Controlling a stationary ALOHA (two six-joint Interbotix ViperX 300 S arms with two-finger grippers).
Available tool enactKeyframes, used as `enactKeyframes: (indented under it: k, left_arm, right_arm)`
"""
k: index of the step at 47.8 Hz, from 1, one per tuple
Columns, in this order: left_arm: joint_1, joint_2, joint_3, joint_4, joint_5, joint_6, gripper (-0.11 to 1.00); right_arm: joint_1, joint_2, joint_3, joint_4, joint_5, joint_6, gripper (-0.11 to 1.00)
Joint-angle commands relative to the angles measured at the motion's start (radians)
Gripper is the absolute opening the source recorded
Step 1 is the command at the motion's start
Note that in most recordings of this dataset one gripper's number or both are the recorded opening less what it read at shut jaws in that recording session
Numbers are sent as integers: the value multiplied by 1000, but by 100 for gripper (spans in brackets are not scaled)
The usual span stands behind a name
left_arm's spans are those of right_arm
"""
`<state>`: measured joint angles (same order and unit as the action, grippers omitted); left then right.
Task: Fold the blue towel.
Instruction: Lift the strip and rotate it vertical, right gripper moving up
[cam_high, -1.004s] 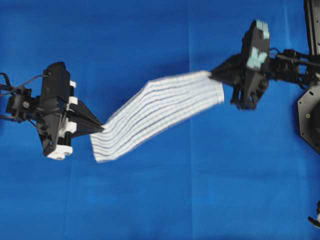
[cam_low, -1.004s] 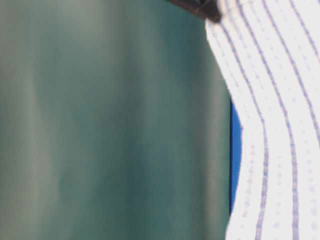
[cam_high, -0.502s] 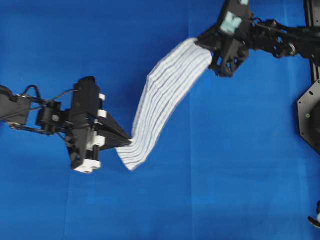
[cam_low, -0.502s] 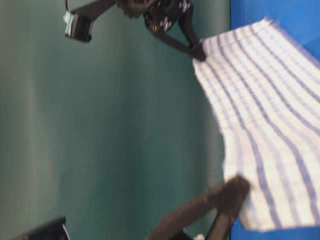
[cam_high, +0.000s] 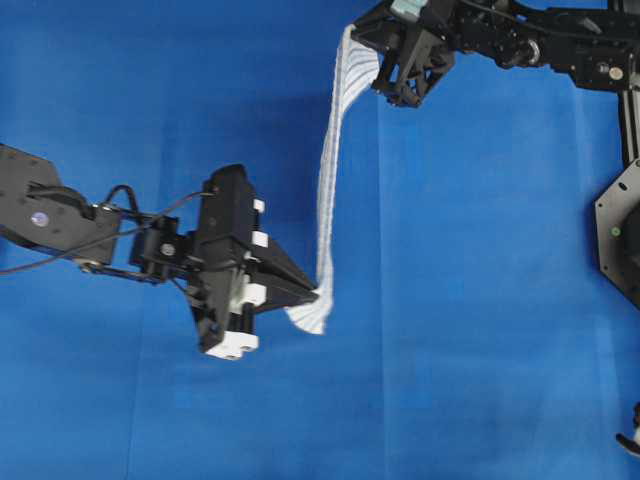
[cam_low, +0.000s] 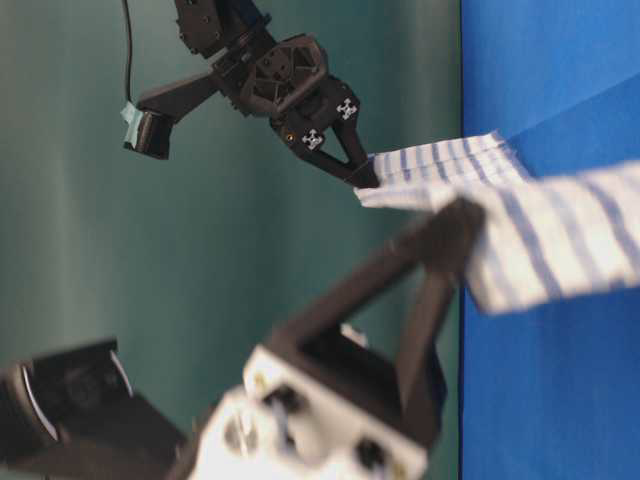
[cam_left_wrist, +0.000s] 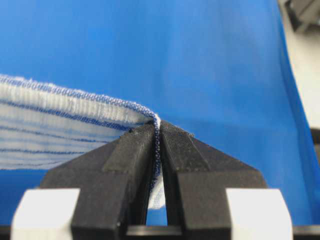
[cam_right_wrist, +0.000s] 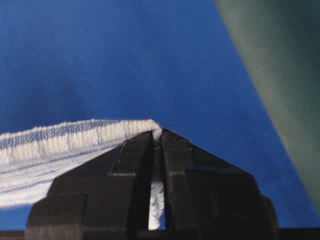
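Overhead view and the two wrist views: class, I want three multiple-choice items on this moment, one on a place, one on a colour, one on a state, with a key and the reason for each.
1. In the overhead view, where is the right pincer?
A. top edge, right of centre
B. bottom left corner
C. dead centre

2. What colour are the stripes on the white woven towel?
A. red
B. blue
C. green

3. How is the towel held?
A. lying loose and flat on the table
B. gripped by one pincer only
C. gripped at its two ends by both pincers

Key: 1 A, the right pincer sits at the top, the left pincer lower down. 2 B, the white woven towel shows blue lines over the plain blue table covering. 3 C, each wrist view shows closed jaws pinching a hem.
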<state>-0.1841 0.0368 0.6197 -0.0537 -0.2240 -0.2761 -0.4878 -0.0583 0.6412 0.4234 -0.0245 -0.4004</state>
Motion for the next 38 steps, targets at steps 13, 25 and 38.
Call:
enactKeyframes:
  k: [13,25,38]
  left_arm:
    - [-8,89,-179,6,-25,11,3]
    - [-9,150,-252,9,-26,14,3]
    - [-12,192,-275,9,-28,40,3]
  right_arm:
    - [-40,-64,9,-3,0,-20,5]
    - [-55,-141,75,-2,0,-29,5]
    - [-66,-130,72,-2,15,-38,5]
